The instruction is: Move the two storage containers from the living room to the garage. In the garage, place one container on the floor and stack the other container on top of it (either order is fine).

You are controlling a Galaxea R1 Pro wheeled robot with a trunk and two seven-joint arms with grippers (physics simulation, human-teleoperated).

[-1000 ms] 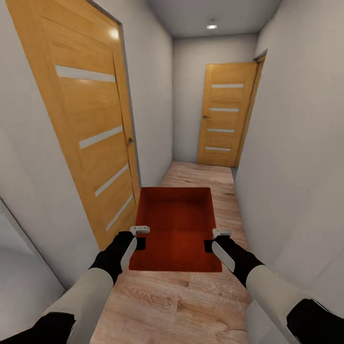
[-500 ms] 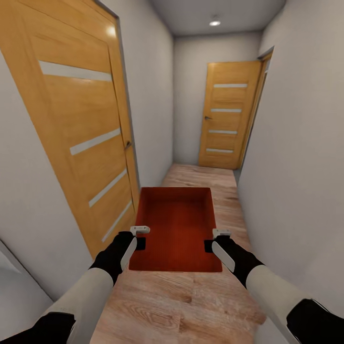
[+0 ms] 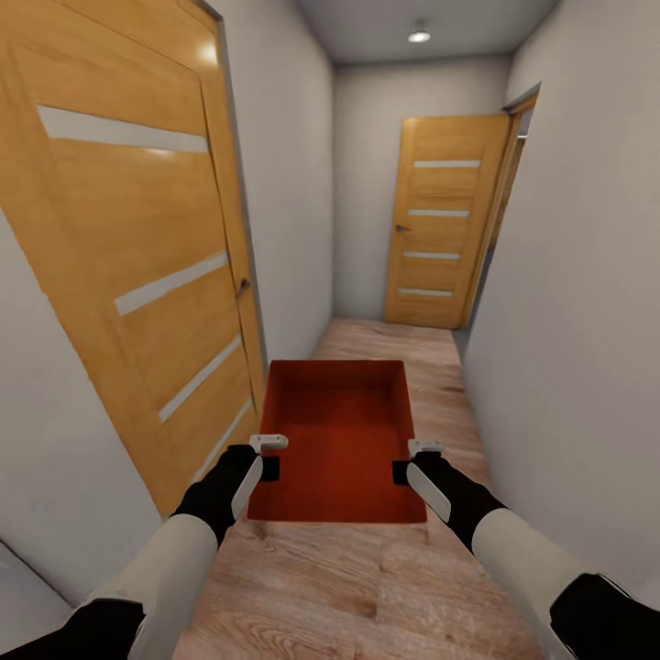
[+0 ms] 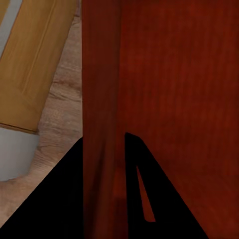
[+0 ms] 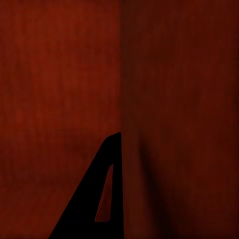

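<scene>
Left gripper clamped on left wall of container; wrist view shows wall between fingers. Right gripper clamped on right wall; one finger seen inside wall. Container held level between both grippers, above wood floor, open top up, nothing inside. Corridor narrow: left wall near container's left edge, right wall slightly farther off. Open floor ahead to far door. Count: one container, two grippers, two doors; nearer door at left.

Narrow white hallway, two wooden doors, plank floor.
</scene>
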